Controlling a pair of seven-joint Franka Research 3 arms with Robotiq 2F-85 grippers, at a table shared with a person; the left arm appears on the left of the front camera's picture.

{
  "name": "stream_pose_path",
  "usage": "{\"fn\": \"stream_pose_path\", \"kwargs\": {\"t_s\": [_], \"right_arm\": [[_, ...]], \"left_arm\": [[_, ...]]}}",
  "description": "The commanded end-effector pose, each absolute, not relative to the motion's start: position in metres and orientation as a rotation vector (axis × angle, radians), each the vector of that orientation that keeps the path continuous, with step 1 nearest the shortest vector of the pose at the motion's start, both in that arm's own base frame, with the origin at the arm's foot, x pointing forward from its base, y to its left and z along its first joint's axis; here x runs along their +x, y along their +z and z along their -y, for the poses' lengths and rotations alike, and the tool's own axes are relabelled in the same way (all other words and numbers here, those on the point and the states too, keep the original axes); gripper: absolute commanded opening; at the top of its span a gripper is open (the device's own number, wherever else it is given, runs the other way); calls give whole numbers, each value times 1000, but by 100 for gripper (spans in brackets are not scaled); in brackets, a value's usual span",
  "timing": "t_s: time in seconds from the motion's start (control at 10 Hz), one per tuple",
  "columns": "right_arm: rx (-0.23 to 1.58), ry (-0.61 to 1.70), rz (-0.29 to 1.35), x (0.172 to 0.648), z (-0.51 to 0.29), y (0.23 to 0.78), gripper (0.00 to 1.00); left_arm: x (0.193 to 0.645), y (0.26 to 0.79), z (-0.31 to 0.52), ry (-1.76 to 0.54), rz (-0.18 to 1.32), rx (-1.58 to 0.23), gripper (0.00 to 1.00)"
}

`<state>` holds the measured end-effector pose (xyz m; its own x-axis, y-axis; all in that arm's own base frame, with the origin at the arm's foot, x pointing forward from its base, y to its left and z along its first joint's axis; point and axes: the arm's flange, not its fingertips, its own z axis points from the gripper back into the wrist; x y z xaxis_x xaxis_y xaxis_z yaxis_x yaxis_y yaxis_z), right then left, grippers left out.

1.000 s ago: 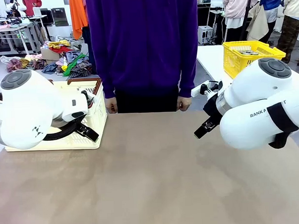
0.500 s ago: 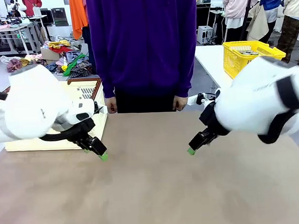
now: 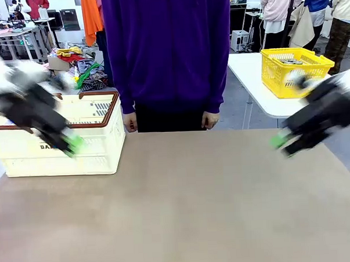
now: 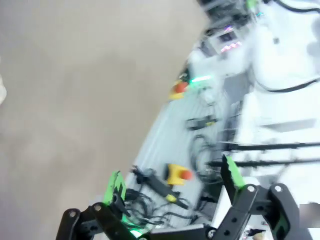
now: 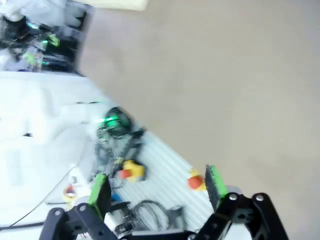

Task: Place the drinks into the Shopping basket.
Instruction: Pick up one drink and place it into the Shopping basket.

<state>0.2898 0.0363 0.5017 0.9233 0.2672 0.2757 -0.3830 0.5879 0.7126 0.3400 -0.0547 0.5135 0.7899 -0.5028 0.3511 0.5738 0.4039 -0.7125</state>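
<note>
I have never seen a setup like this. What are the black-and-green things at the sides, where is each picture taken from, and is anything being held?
Those are the grippers of two robot arms: two-fingered claws with green pads. The wide picture comes from a fixed camera between the arms, looking across the brown table at a person in a purple sweater. The left gripper is blurred in front of the cream shopping basket, which stands on the table's left side. The right gripper is blurred near the table's right side. The other two pictures come from a camera on each wrist, looking along that gripper's own fingers toward the table's edge. Both grippers are open and hold nothing.
</note>
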Motion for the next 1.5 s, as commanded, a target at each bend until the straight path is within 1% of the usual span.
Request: {"fn": "stream_pose_path", "kwargs": {"t_s": [0.0, 0.1, 0.2, 0.4, 0.5, 0.6, 0.7, 1.4], "right_arm": [[1238, 86, 280, 246, 68, 530, 100], [1360, -12, 398, 242, 122, 519, 100], [1409, -59, 426, 235, 147, 506, 100], [1470, -190, 526, 216, 192, 483, 100], [1492, -252, 569, 211, 208, 471, 100], [1482, -283, 625, 207, 214, 465, 100], [1455, -276, 513, 199, 222, 478, 100], [1455, -276, 513, 199, 222, 478, 100]], "left_arm": [[352, 568, -32, -458, 179, -1394, 100], [351, 569, -82, -302, 401, -1507, 100], [351, 565, -109, -283, 419, -1565, 100], [350, 550, -149, -96, 542, -1616, 100], [350, 543, -155, -13, 579, -1599, 100], [357, 536, -153, 37, 551, -1574, 100], [347, 541, -186, -38, 519, -1604, 100], [347, 541, -186, -38, 519, -1604, 100]]}}
